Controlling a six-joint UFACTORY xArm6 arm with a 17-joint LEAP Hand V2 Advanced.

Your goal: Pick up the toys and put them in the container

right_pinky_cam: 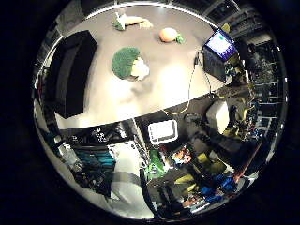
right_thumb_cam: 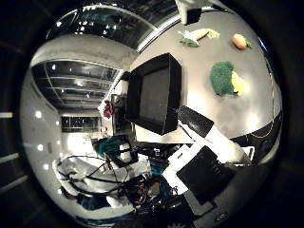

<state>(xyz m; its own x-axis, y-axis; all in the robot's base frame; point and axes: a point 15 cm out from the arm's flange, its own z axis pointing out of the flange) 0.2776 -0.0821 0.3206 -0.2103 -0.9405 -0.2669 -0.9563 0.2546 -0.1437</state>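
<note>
Green broccoli toy (right_pinky_cam: 127, 63) mid-table, hand high above; finger state cannot be told.
Orange toy (right_pinky_cam: 168, 34) and pale carrot-like toy (right_pinky_cam: 129, 20) lie near the far edge of the grey table (right_pinky_cam: 117, 101). Black container (right_thumb_cam: 154, 92) sits apart, empty, at the table's side. Laptop (right_pinky_cam: 219, 49) at a corner.

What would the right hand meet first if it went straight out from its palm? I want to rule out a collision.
Probably the bare table near the broccoli toy, though depth is unclear; the black container lies off to one side.
</note>
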